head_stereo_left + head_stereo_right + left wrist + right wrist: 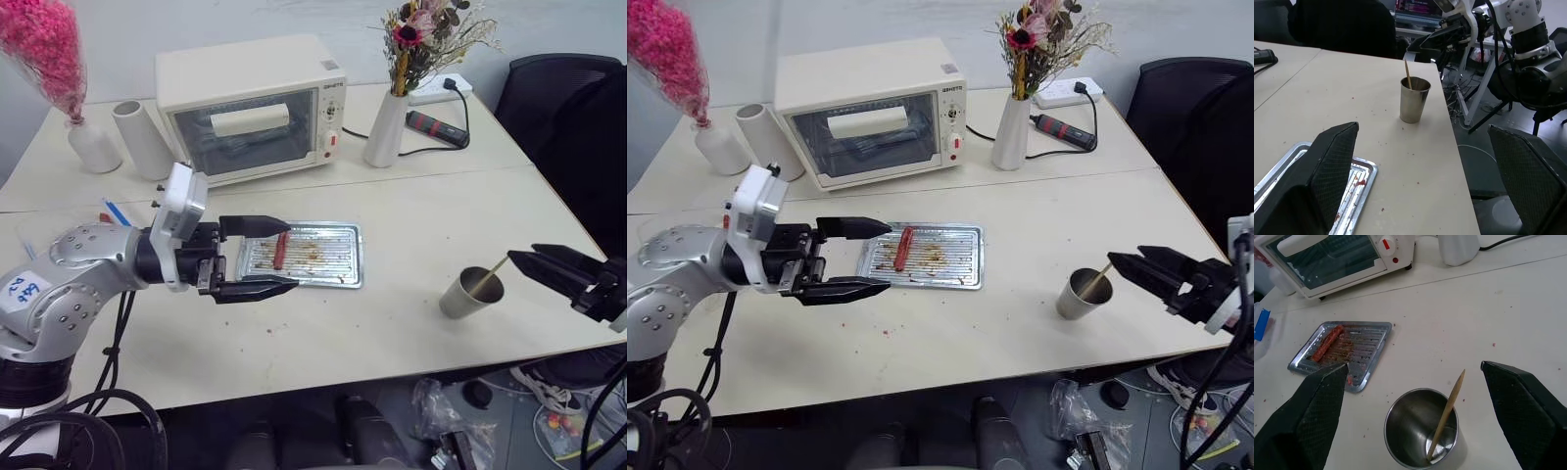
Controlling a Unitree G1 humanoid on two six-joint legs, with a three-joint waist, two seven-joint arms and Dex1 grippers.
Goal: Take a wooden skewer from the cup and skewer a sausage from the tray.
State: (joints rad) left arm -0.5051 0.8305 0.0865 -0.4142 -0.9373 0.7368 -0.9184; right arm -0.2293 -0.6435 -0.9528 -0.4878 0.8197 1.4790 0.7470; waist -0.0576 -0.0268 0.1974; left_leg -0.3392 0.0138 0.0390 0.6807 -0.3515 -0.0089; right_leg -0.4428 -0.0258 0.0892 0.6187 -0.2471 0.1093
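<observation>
- Tool on the right arm [1127,262] hangs released, fingers spread, level with and just beside the small grey metal cup [1084,294], nearer to it than the other arm.
- Thin pale wooden skewer [1446,415] stands tilted in that cup, its tip leaning toward the right tool.
- Left tool [272,257], also released and holding nothing, hovers over the near end of the flat ribbed silver tray [333,257].
- Slim dark-red sausage [903,248] lies crosswise on the tray's left part, close by the left tool.
- Pale table [411,215] carries a white toaster oven [257,106], a white flower vase [386,129] and a white cylinder [143,139]; a black chair [568,108] stands beyond.
</observation>
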